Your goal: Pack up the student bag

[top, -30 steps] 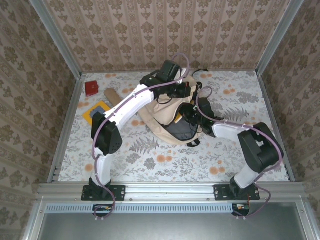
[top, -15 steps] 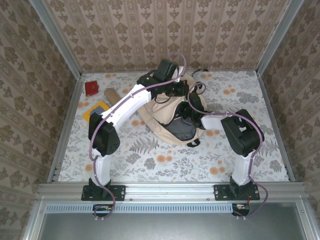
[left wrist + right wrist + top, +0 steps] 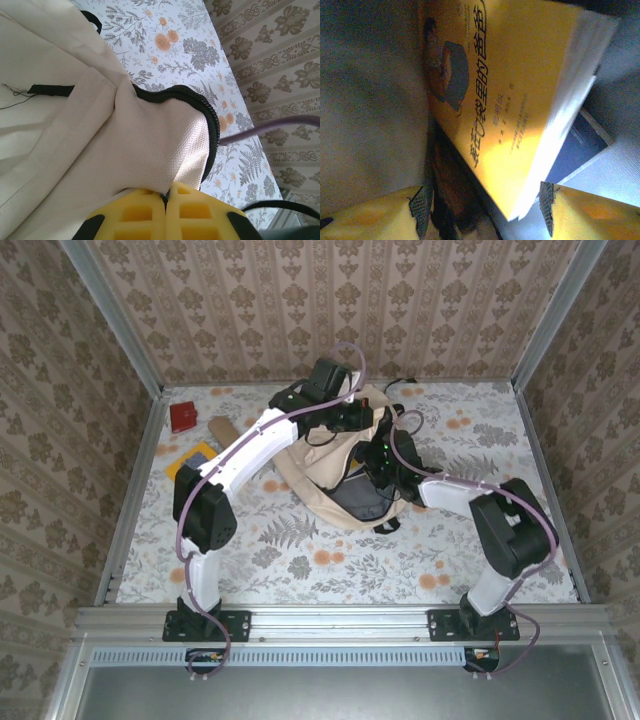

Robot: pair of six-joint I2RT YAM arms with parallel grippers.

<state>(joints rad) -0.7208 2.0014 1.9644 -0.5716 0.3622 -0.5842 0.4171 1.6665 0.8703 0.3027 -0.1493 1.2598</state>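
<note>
The beige student bag [image 3: 322, 462] lies in the middle of the table with its mouth held open. My left gripper [image 3: 352, 416] is shut on the bag's upper flap; in the left wrist view its yellow fingers [image 3: 145, 215] pinch the woven beige fabric [image 3: 150, 140] beside the black zipper edge [image 3: 212, 130]. My right gripper [image 3: 381, 464] reaches into the bag's dark opening. In the right wrist view it stands open [image 3: 482, 212], and a yellow book [image 3: 510, 75] with Chinese print rests inside, its lower corner between the jaws, touching neither pad.
At the back left of the table lie a red box [image 3: 183, 416], a brown flat piece [image 3: 222, 427] and a yellow-edged card [image 3: 186, 460], partly under my left arm. Aluminium rails and patterned walls bound the table on three sides.
My right gripper has opened and let go of the yellow book inside the bag. The right elbow swung in and back out. The left gripper keeps its hold on the flap.
</note>
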